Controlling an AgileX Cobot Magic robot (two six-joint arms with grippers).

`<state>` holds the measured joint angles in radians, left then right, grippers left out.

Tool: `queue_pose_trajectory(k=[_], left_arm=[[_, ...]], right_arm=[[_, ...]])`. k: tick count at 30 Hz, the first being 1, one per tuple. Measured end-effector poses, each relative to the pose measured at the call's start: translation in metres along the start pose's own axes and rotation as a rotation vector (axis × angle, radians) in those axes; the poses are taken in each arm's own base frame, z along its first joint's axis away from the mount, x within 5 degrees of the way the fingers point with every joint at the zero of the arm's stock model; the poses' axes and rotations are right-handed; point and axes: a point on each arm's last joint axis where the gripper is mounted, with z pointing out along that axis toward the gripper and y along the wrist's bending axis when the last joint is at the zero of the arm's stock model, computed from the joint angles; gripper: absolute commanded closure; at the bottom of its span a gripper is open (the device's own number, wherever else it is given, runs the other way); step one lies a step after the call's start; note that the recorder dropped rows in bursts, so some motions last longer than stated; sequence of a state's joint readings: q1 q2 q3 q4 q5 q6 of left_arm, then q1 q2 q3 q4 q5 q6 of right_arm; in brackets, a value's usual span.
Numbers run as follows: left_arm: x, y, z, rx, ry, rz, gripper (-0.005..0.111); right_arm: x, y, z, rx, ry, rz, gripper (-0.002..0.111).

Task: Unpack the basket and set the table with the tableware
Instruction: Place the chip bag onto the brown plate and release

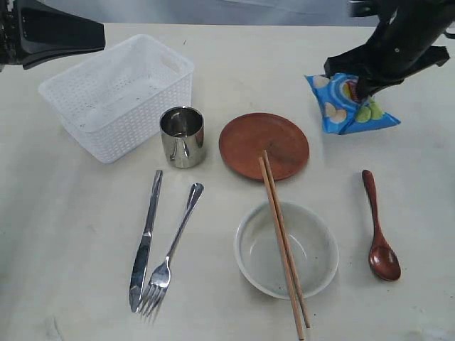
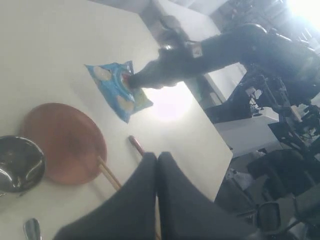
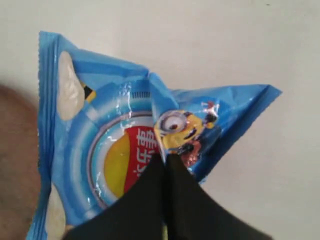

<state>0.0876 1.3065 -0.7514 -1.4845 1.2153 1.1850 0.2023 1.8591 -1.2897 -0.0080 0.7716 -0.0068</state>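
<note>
- Exterior view, step in hand: the right gripper (image 1: 362,89) stands over the blue chips bag (image 1: 348,106) at the far right of the table (image 1: 71,234). The right wrist view shows its jaws closed together on a raised crease of the film.
- Technique: the hold is only a fold of thin foil, so a slow, straight lift is advisable, with a check that the bag rises with the jaws. The path should keep clear of the plate (image 1: 263,142) to the left and the spoon (image 1: 379,234) nearer. The bag is no tableware, so it probably belongs away from the setting.
- Left gripper (image 2: 157,159): narrow, fingers pressed together with nothing between them, held above the scene.
- Basket (image 1: 135,121): white, lattice-walled, at far left; its floor appears bare.
- Tableware, all on the table:
  - steel cup (image 1: 183,135), upright, just right of the basket;
  - reddish-brown plate in the middle;
  - pale bowl (image 1: 313,249) nearer than the plate;
  - wooden chopsticks (image 1: 283,234) lying across the bowl with their far tips on the plate;
  - steel knife (image 1: 146,241) and fork (image 1: 174,245) side by side at near left;
  - dark wooden spoon at near right.
- Judgement: the unpacking looks almost complete.
</note>
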Motion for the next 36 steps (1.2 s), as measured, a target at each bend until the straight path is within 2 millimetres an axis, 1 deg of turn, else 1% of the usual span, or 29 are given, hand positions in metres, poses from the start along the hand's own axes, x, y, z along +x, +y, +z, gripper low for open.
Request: queue_pose_trajectory(k=[3, 6, 9, 12, 15, 19, 36], left_arm=[[0.0, 0.0, 0.0, 0.0, 0.0, 0.0, 0.107], [0.0, 0.0, 0.0, 0.0, 0.0, 0.0, 0.107], [0.0, 0.0, 0.0, 0.0, 0.0, 0.0, 0.107], [0.0, 0.0, 0.0, 0.0, 0.0, 0.0, 0.107], [0.0, 0.0, 0.0, 0.0, 0.0, 0.0, 0.107], [0.0, 0.0, 0.0, 0.0, 0.0, 0.0, 0.107], [0.0, 0.0, 0.0, 0.0, 0.0, 0.0, 0.107]], right_arm=[[0.0, 0.024, 0.0, -0.05, -0.003, -0.061, 0.109], [0.0, 0.051, 0.004, -0.083, -0.016, -0.137, 0.109], [0.001, 0.072, 0.01, -0.104, -0.029, -0.186, 0.109], [0.004, 0.085, 0.016, -0.114, -0.023, -0.218, 0.109], [0.006, 0.092, 0.023, -0.118, -0.011, -0.237, 0.109], [0.007, 0.094, 0.03, -0.123, 0.006, -0.233, 0.109], [0.009, 0.098, 0.03, -0.159, 0.021, -0.191, 0.108]])
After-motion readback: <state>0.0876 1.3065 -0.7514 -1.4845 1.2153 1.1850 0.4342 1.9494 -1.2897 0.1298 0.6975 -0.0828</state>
